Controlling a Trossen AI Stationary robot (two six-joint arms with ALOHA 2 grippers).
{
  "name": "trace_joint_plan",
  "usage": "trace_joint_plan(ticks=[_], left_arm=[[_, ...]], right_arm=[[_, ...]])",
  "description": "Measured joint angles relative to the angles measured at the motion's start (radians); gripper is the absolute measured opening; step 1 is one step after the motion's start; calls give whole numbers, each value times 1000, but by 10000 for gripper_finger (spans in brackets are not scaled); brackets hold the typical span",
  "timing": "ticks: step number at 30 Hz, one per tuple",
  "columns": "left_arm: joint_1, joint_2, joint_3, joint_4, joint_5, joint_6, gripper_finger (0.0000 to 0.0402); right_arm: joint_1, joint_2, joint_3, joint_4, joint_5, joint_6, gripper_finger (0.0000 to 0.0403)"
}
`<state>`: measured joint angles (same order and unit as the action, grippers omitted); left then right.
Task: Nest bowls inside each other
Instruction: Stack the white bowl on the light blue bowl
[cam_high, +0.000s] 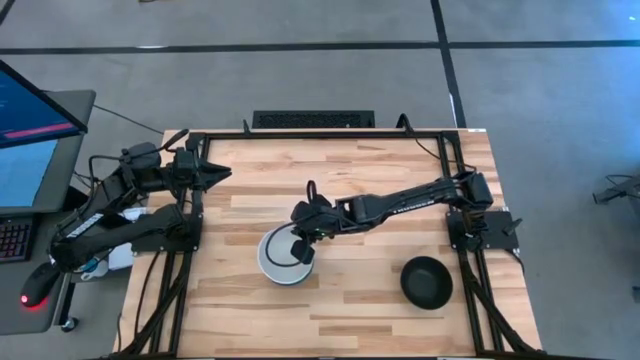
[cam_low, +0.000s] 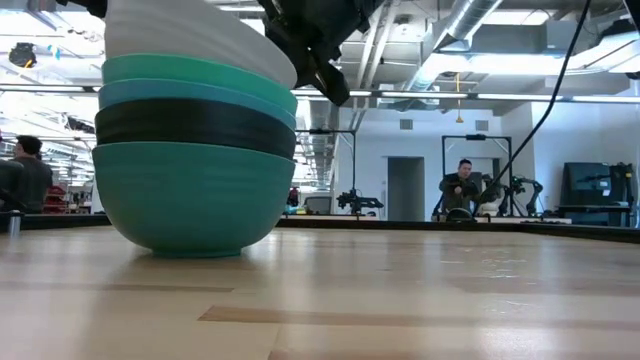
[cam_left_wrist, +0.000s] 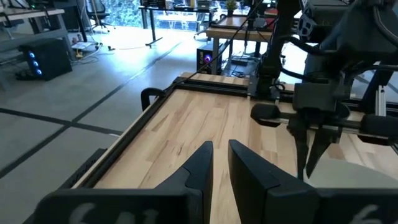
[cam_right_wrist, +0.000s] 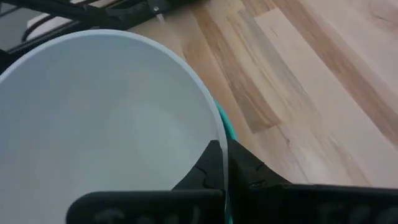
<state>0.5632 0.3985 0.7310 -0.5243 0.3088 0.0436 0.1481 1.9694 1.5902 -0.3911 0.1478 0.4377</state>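
Observation:
A stack of bowls (cam_low: 186, 190) stands near the table's middle, with a teal bowl at the bottom, then a black, a blue and a cyan one. The white bowl (cam_high: 278, 262) is on top, its lower part inside the cyan bowl (cam_low: 205, 82). My right gripper (cam_high: 303, 250) is shut on the white bowl's rim. Another black bowl (cam_high: 427, 281) rests on its base near the table's right edge. My left gripper (cam_high: 222, 172) waits slightly open at the far left, above the table and touching nothing. My right gripper pinches the white bowl's rim (cam_right_wrist: 217, 134) on the side toward the table's right, with one finger inside the bowl and one outside. The fingers slant down from the right. The bowl's lower part sits in the stack's top bowl.
Bare wooden table (cam_high: 350, 320) lies around the stack and toward the near edge. Black frame rails (cam_high: 468, 290) run along the table's left and right sides. A desk with a screen (cam_high: 30, 120) stands beyond the left edge.

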Motion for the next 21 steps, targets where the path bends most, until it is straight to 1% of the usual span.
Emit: trace_joint_plan(ticks=[14,21], left_arm=[[0,0,0,1,1,-3,41],[0,0,0,1,1,-3,41]], right_arm=[[-9,0,0,-35,10,0,13],[-8,0,0,-34,9,0,68]])
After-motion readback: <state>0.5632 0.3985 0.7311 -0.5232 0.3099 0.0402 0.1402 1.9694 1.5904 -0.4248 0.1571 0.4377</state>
